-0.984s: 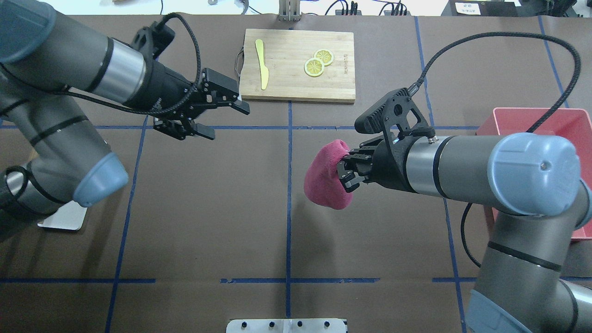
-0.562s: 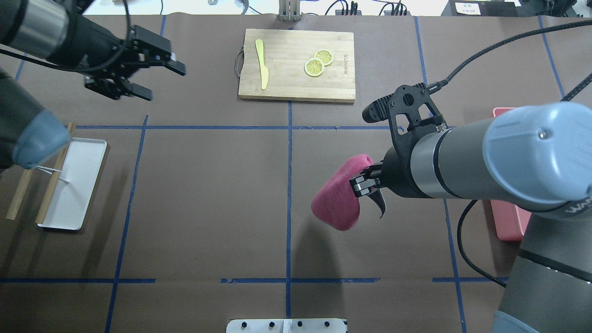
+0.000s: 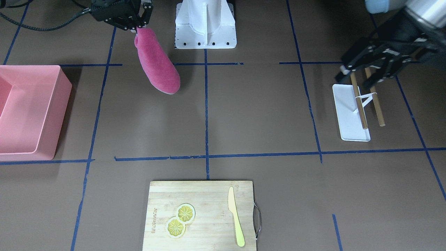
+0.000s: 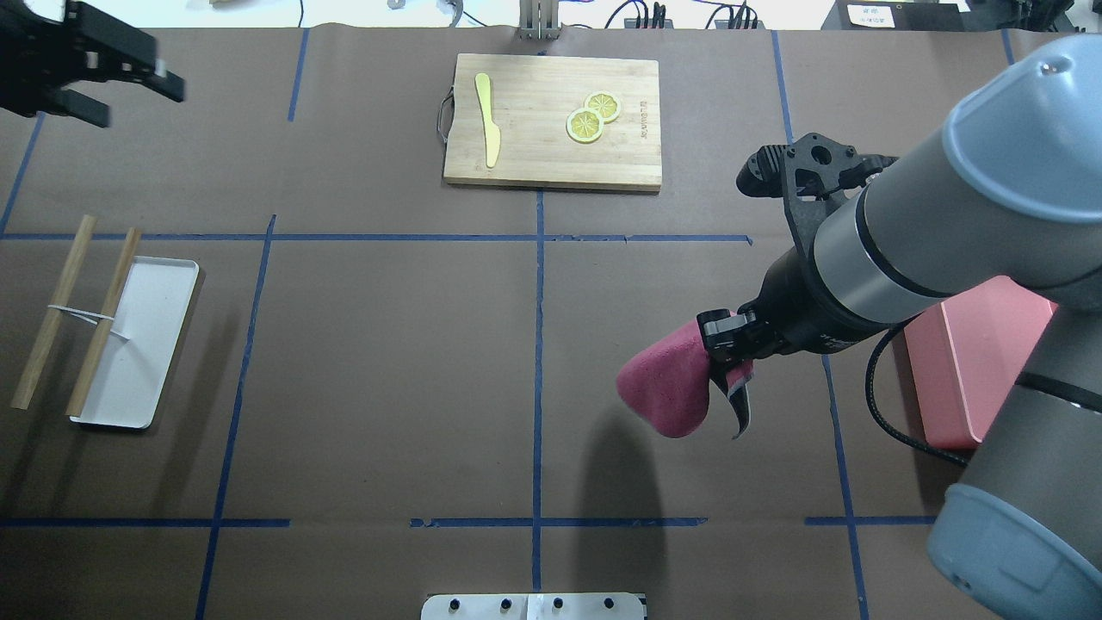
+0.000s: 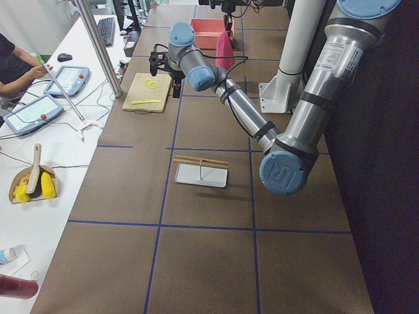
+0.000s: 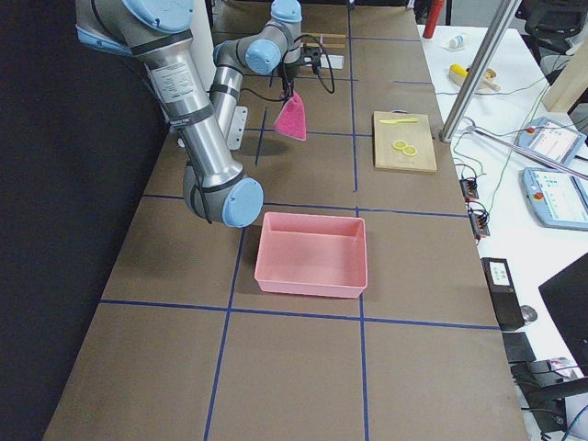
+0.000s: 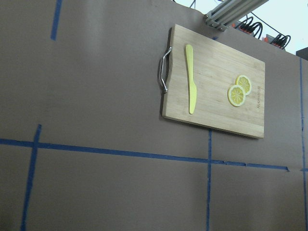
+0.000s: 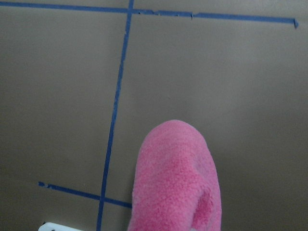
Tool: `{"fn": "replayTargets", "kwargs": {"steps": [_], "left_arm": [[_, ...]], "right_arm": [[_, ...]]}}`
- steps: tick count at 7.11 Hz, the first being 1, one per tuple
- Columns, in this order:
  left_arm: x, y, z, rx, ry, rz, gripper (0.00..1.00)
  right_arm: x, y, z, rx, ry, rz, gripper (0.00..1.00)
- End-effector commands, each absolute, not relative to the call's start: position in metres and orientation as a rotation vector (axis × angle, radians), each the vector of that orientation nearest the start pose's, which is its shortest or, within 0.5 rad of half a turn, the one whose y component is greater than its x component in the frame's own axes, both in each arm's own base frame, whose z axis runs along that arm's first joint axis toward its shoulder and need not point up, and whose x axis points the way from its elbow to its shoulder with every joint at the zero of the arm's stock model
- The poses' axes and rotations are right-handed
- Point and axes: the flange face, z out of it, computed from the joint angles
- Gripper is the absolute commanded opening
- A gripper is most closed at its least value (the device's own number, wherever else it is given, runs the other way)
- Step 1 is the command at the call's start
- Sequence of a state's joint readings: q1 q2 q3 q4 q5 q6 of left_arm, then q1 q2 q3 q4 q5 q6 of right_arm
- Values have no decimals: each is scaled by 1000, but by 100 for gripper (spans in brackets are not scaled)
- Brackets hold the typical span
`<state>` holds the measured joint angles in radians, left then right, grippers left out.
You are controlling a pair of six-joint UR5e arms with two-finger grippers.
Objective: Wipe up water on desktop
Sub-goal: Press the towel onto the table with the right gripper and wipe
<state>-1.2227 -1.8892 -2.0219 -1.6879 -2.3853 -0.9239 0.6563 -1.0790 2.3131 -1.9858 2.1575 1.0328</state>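
Observation:
The desktop (image 4: 387, 362) is a dark-brown surface with blue tape lines; I see no water on it. My right gripper (image 4: 727, 344) is shut on a pink fluffy cloth (image 4: 667, 392) that hangs from it above the desktop, right of centre. The cloth also shows in the front view (image 3: 156, 66) below the right gripper (image 3: 139, 26), and fills the bottom of the right wrist view (image 8: 178, 183). My left gripper (image 4: 138, 103) is open and empty at the far left; in the front view it (image 3: 355, 76) hovers over the chopsticks.
A wooden cutting board (image 4: 551, 120) with a yellow knife (image 4: 488, 120) and two lemon slices (image 4: 592, 116) lies at the far middle. A white tray (image 4: 138, 344) with chopsticks (image 4: 52, 314) is at the left. A pink bin (image 3: 28, 111) stands at the robot's right.
The right arm has drawn the cloth back toward the robot and to the right. The left arm has swung out to the far left, uncovering the tray and chopsticks.

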Motion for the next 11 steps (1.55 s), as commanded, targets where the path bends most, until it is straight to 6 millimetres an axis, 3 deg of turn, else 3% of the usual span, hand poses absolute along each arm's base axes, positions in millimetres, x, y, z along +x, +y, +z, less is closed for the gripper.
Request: {"fn": "replayTargets", "kwargs": {"steps": [1,3,5,7,9,11], "left_arm": [[57,-514,316,270,998,-132,100],[43,-505,347,269,967,-106,100],[39,-488,369,250,955,-94,100],[38,-482,381,241,943,-78,100],[33,-484,387,242,935,-80,100],[23,-484,418,239,906,-30,100]], "right_arm": [[-347,-350,168,-279,-973,-109,0],[-393,-377,203,-460,-906,42,0],[-415,-426,263,-375,-781,193,1],[-410,-480,315,-378,-721,295,1],[-415,-525,379,-347,-662,366,1],[-423,-558,425,-302,-657,414,1]]}}
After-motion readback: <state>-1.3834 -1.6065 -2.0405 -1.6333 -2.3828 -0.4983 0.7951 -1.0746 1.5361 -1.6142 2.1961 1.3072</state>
